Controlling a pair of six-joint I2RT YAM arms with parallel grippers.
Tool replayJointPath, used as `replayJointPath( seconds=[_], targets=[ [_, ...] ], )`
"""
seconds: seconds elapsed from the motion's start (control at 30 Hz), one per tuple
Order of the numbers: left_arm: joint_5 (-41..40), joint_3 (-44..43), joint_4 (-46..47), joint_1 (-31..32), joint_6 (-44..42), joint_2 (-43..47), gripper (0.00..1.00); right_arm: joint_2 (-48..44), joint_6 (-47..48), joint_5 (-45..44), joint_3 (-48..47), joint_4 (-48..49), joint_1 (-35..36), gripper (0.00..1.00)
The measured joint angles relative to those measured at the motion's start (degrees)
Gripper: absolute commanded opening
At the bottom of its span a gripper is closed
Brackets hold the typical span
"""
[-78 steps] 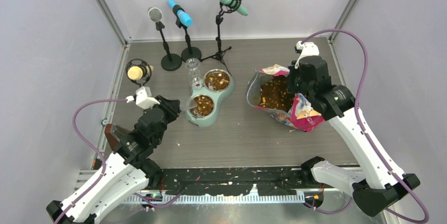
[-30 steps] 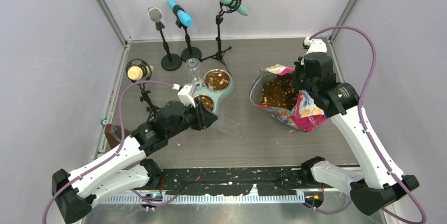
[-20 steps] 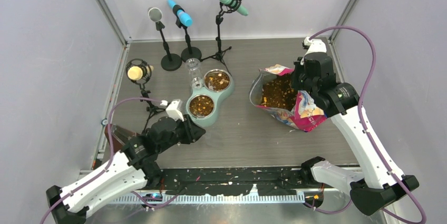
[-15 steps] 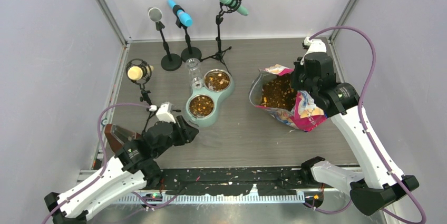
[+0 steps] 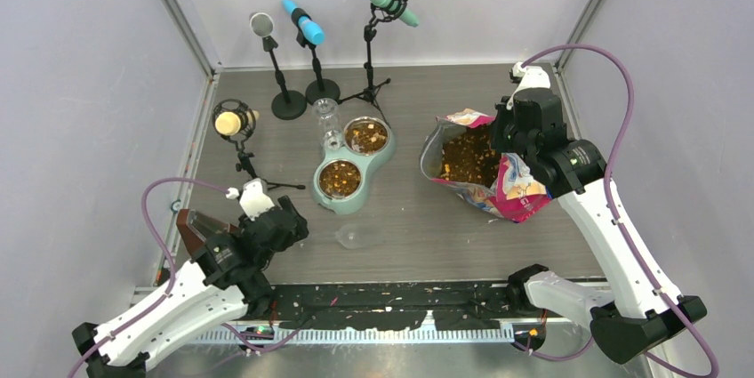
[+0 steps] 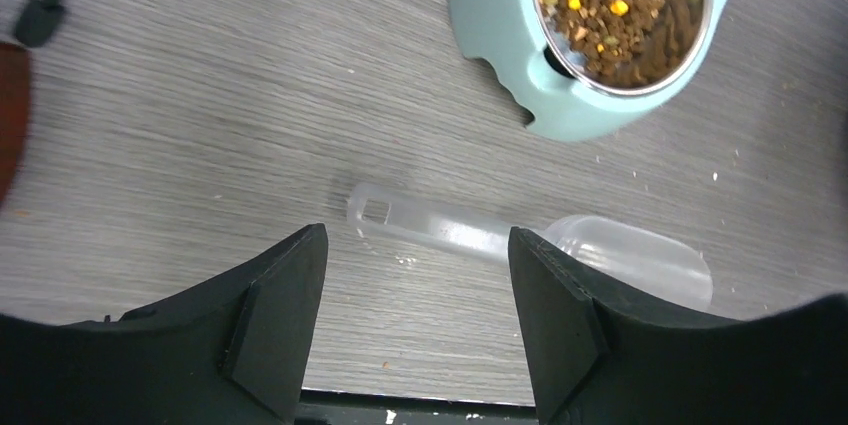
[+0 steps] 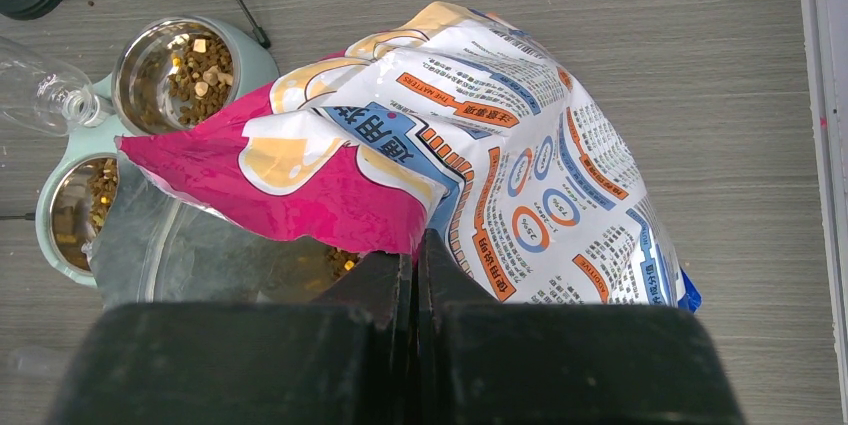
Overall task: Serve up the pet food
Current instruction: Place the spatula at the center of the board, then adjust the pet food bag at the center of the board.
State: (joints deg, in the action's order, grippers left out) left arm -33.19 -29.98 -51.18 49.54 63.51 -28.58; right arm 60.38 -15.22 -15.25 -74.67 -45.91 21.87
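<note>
Change vs half a second ago: left gripper (image 5: 289,221) was just beside the near end of the feeder (image 5: 331,203), with the scoop (image 5: 357,236) not on the table (image 5: 427,236). Now the scoop lies flat on the table just near of the feeder. The left arm has pulled back toward the near-left. Its jaws are spread wide, with nothing between them. In the left wrist view the scoop (image 6: 530,245) sits ahead of the open fingers (image 6: 280,290), handle to the left and cup to the right, clear of both. Right arm and bag (image 5: 514,193) are unchanged.

Right gripper (image 7: 413,245): jaws pressed together, pinching the pink top edge of the bag (image 7: 520,145).

Pet food (image 5: 340,179): it fills the near bowl and lies thinner in the far bowl (image 5: 365,137), with a larger heap inside the bag.

Orientation: the kibble is loose pellets with no axis of its own. The bag's mouth faces left and up, toward the feeder. The bag's long axis runs from the far-left mouth to the near-right closed end. The feeder's two bowls line up near-left to far-right.
</note>
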Motion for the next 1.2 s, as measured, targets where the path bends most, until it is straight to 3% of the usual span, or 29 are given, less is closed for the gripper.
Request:
replayJointPath(
  seconds=[0.17, 0.3, 0.73, 0.87, 1.03, 1.2],
  targets=[
    [-3.5, -5.3, -5.2, 0.0, 0.8, -3.1, 0.68, 0.0, 0.0, 0.4, 0.0, 0.0, 0.0, 0.05],
    [-2.9, -8.6, -3.3, 0.0, -3.7, -5.8, 0.68, 0.0, 0.1, 1.0, 0.0, 0.0, 0.0, 0.05],
    [16.0, -21.0, 21.1, 0.7, -22.0, -17.6, 0.71, 0.0, 0.6, 2.6, 0.0, 0.0, -0.3, 0.05],
    [21.6, -29.5, 28.2, 0.7, -27.0, -27.2, 0.71, 0.0, 1.2, 3.8, 0.0, 0.0, -0.4, 0.05],
    [26.9, -44.4, 32.0, 0.7, -32.2, -42.6, 0.71, 0.0, 1.7, 5.8, 0.0, -0.5, -0.6, 0.05],
    [32.8, -53.7, 32.5, 0.7, -34.2, -55.5, 0.71, 0.0, 1.9, 6.9, 0.0, -0.7, -0.6, 0.05]
  ],
)
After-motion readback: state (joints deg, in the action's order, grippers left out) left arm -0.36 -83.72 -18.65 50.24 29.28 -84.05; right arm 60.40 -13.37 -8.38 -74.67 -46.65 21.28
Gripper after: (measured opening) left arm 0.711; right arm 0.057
